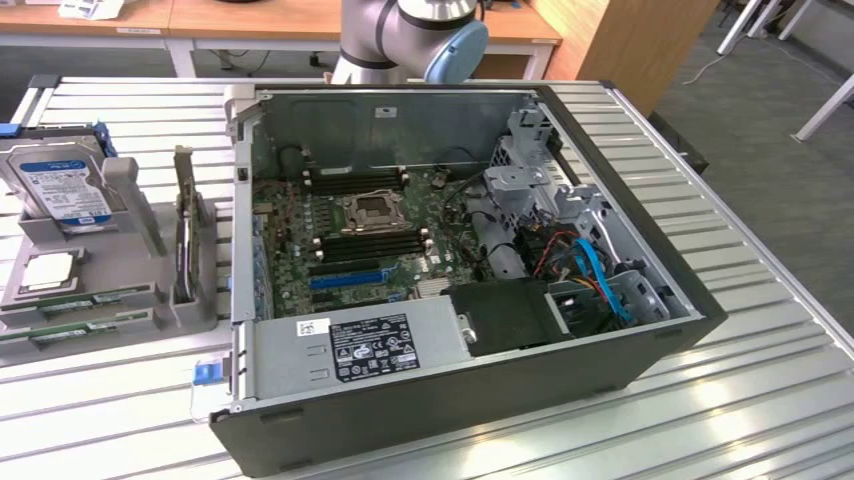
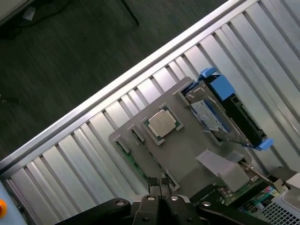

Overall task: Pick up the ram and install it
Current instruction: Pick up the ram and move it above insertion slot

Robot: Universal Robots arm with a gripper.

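Entry: the ram (image 1: 94,297) lies in slots along the gray holder's (image 2: 187,159) near edge, beside the processor (image 2: 161,123). We judge a clean pick needs fingers squared across its thin edge. Gripper (image 2: 159,186): above the holder, fully closed, gripping nothing. Beyond the holder: computer case (image 1: 441,420).

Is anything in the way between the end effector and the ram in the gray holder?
Nothing visible. The shut end effector hangs over the gray holder, and the ram lies uncovered along the holder's edge, with no object between them.
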